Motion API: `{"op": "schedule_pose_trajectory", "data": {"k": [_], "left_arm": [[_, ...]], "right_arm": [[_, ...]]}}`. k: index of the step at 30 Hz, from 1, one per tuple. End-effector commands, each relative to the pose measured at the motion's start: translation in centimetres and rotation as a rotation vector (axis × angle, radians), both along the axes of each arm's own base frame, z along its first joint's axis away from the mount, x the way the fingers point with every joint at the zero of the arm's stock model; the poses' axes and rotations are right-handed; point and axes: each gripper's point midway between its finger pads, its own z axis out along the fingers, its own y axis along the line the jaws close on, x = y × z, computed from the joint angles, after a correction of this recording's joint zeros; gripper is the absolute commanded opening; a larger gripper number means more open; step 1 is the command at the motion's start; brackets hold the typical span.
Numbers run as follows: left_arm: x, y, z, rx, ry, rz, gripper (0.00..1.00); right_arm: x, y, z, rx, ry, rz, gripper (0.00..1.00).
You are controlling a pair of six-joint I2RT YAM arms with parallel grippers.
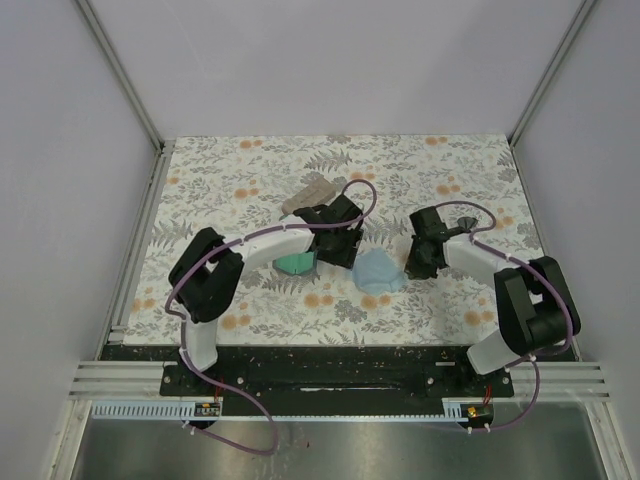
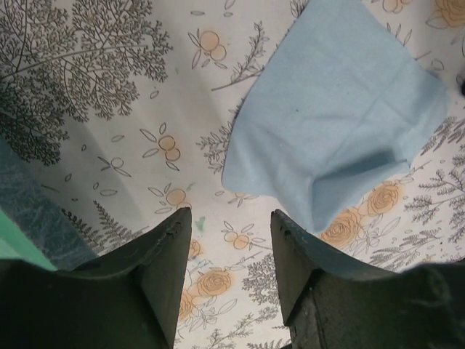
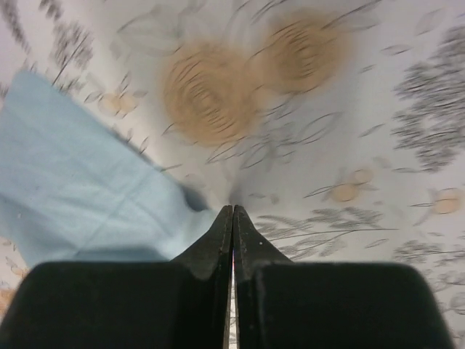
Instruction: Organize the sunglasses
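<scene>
The sunglasses are partly hidden behind my right arm in the top external view. My left gripper (image 1: 335,243) is open and empty, its jaws wide apart (image 2: 231,218) just above the floral tablecloth. A light blue cloth (image 1: 378,271) lies crumpled between the two grippers and fills the upper right of the left wrist view (image 2: 334,109). My right gripper (image 1: 420,256) is shut, its tips (image 3: 232,208) low over the table at the cloth's edge (image 3: 80,182). Nothing shows between its jaws.
A green and slate-blue case (image 1: 297,263) lies under the left arm, and its edge shows in the left wrist view (image 2: 29,225). A tan oblong case (image 1: 308,192) lies behind the left gripper. White walls enclose the table on three sides.
</scene>
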Motion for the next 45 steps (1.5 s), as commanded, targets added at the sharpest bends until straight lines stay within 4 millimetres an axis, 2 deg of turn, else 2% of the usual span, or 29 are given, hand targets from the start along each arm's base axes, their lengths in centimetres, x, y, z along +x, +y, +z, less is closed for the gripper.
{"op": "schedule_pose_trajectory", "data": {"k": [1,5,8,9,12,17,23,29,36,44,45], "left_arm": [[1.5,-2.3,1.2,-0.07,-0.003,-0.022,0.51],[1.8,-3.1,0.2,-0.056,0.018,-0.036,0.49],[2.1,-3.4,-0.3,-0.042,0.027,-0.037,0.48],[2.0,-3.3,-0.5,-0.027,0.03,-0.036,0.47],[2.0,-2.5,-1.2,0.025,0.034,-0.027,0.45],[1.5,-1.7,-2.4,0.072,0.058,-0.027,0.41],[0.4,-0.4,-3.9,0.176,0.064,-0.018,0.31],[0.7,1.2,-4.7,0.255,0.043,0.023,0.31],[0.4,0.2,-5.9,0.244,0.077,0.021,0.33],[-1.2,-0.7,-7.3,0.186,0.125,0.007,0.17],[-1.3,-0.7,-7.5,0.19,0.127,0.011,0.11]], "right_arm": [[2.1,-3.5,2.5,-0.006,-0.091,-0.09,0.0],[2.3,-3.8,2.7,-0.01,-0.066,-0.072,0.04],[2.4,-3.5,2.6,-0.002,-0.046,-0.059,0.29],[2.3,-3.4,2.7,0.008,-0.045,-0.057,0.34],[2.3,-2.5,3.0,0.053,-0.05,-0.038,0.4],[2.1,-1.4,3.2,0.111,-0.045,-0.013,0.41],[1.7,-1.0,3.7,0.143,-0.054,-0.008,0.4],[1.8,-0.5,3.8,0.165,-0.061,0.015,0.41],[2.3,-0.3,4.6,0.173,-0.083,0.02,0.41],[2.8,0.0,5.5,0.191,-0.108,0.019,0.41],[2.9,0.1,5.6,0.195,-0.111,0.02,0.41]]}}
